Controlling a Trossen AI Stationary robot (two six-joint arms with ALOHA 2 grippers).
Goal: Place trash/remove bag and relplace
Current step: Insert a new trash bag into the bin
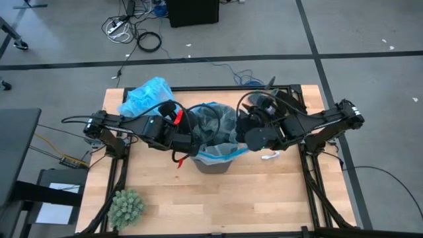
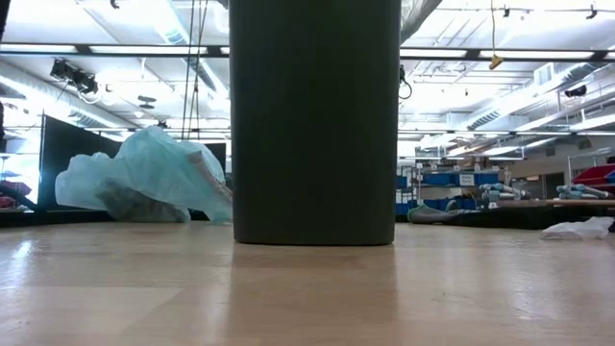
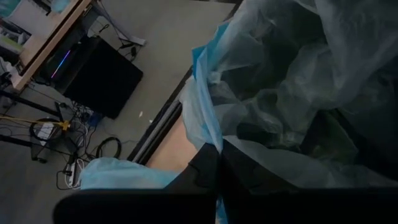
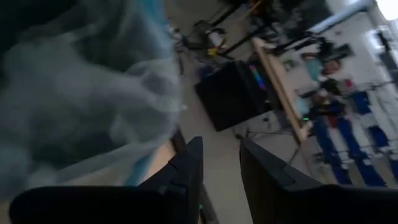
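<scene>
High view: my two arms meet over a dark bin (image 1: 213,164) that stands at the middle of the wooden table (image 1: 218,205). The bin is lined with a pale, clear grey-blue plastic bag (image 1: 221,125) whose blue rim is folded over the bin's edge.

Left gripper (image 1: 188,142): positioned at the bin's left rim. In the left wrist view my two dark fingers (image 3: 208,171) are pressed together with no gap between them, directly at the blue rim of the liner (image 3: 202,118). Thin plastic lies right at the fingertips, but I cannot tell whether any of it is pinched between them.

Right gripper (image 1: 250,135): positioned at the bin's right rim, opposite the left one. In the right wrist view my fingers (image 4: 186,168) stand apart with a clear gap, and floor shows through that gap. Nothing is between them. The pale liner (image 4: 81,106) billows just beside the fingers.

Bright sky-blue bag (image 1: 145,96): lies crumpled on the table at the back left, behind my left arm and apart from the bin. In the low view it shows as a loose heap (image 2: 144,178) to the left of the bin (image 2: 314,120).

Trash: a small white piece (image 1: 269,156) lies on the table just right of the bin, below my right gripper. In the low view a white crumpled scrap (image 2: 577,229) rests at the far right of the table.

Green spiky plant ball (image 1: 125,206): sits near the front left corner, well apart from the bin.
</scene>
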